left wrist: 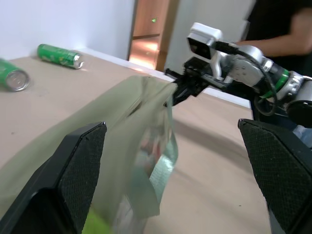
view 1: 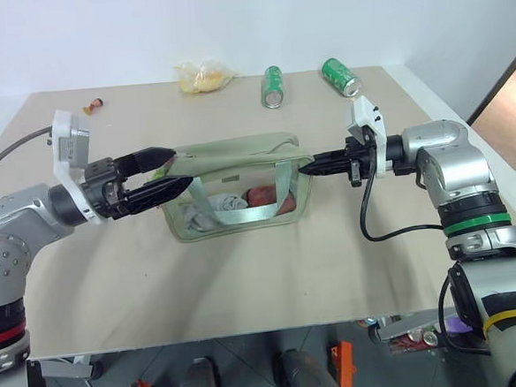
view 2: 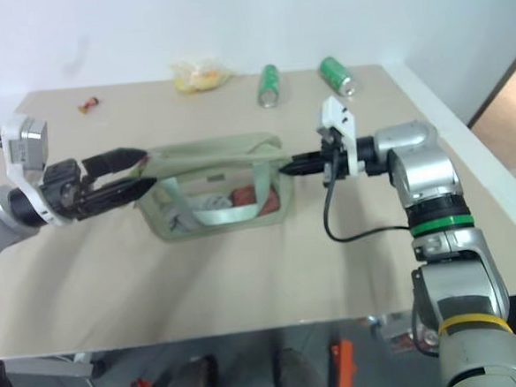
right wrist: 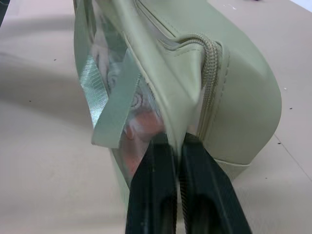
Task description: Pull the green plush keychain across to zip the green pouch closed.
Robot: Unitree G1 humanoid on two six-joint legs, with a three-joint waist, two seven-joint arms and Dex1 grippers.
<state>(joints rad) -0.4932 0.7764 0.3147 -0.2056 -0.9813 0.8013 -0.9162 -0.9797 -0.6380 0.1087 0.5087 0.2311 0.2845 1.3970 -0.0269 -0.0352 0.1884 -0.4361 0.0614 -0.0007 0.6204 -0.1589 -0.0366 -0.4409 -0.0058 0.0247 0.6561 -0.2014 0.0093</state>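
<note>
Beige and wide, the surface [view 1: 247,283] is carrying the green pouch [view 1: 233,198] at its middle, two drink cans [view 1: 273,86] lying far behind. The right hand [view 1: 304,166] is pinching the pouch's end seam, fingers fully shut. The left hand [view 1: 169,169] is hovering spread wide at the opposite end, holding nothing; a lime-green scrap there, possibly the green plush keychain [left wrist: 95,225], is peeking out below it. If that hand grabs fabric instead of the plush, the zipper is likely staying put and the pouch lifting.

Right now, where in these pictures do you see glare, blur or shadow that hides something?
Left wrist view: the pouch is blurred up close and its clear panel glares, hiding what is inside. Right wrist view: the panel shines too; the black fingers are dark. Left eye view: the right gripper is sharp at the pouch's end; soft shadow lies on the table.
</note>
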